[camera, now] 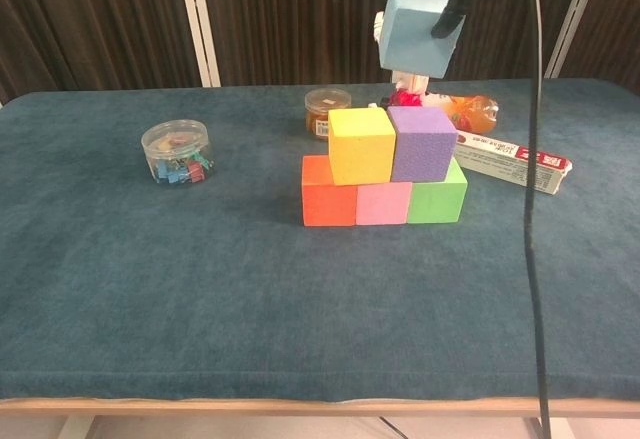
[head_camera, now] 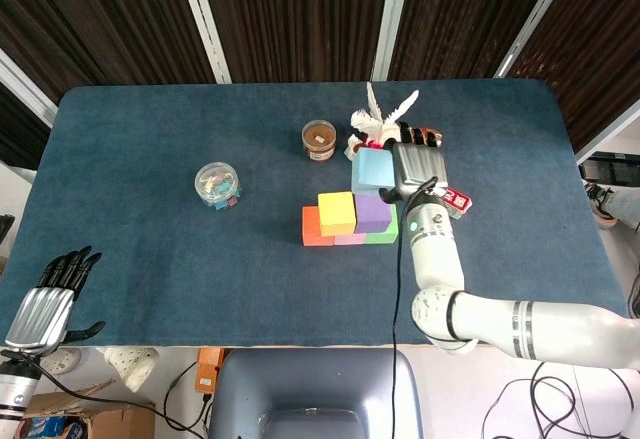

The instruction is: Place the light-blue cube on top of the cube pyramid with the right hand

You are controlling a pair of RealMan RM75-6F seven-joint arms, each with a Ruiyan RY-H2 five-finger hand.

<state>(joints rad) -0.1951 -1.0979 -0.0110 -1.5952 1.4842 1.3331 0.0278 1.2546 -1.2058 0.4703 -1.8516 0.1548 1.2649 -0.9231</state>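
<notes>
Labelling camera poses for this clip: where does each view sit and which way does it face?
Head view: high above the near table edge, looking down on the blue table; shows the right hand holding the light-blue cube, its forearm, and the left hand over the near-left corner.
Chest view: low at the near edge, facing the far curtains; only the right hand's fingers show.
Shared: the cube, pyramid, clip jar.
</notes>
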